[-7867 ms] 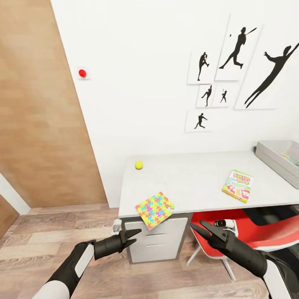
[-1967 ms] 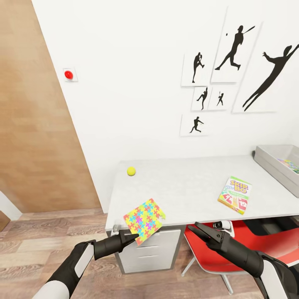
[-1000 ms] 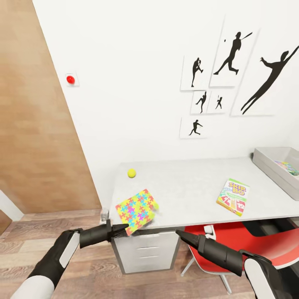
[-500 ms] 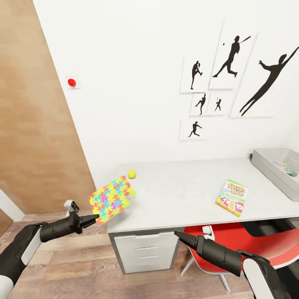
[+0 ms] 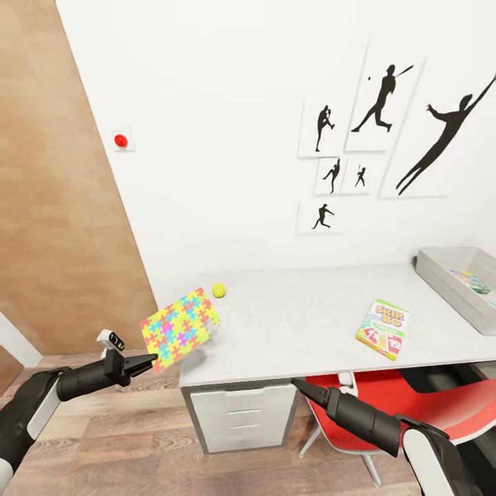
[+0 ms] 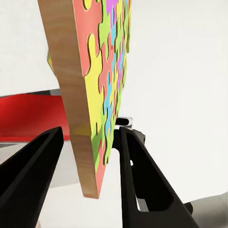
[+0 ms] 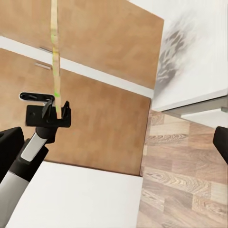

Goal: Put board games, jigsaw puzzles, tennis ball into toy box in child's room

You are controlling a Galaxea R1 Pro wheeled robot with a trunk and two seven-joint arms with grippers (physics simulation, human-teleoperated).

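Head view: the jigsaw puzzle (image 5: 180, 325) is held off the bench (image 5: 310, 324) at its 9 o'clock end, pinched by its lower corner in the left hand (image 5: 146, 361). Left wrist view shows a stiff, thick board (image 6: 97, 90) between the two fingers — light by the look, but liable to swing from a corner hold; a deeper bite along an edge would be steadier. The toy box (image 5: 451, 284) is seen at 3 o'clock. The right hand (image 5: 300, 385) is empty; whether it is parted cannot be told.

White wall (image 5: 227, 103) hung with black sports-silhouette pictures (image 5: 386, 103); wood panelling (image 5: 55, 207) beside it, plank floor (image 5: 138, 441), red chair (image 5: 420, 396).
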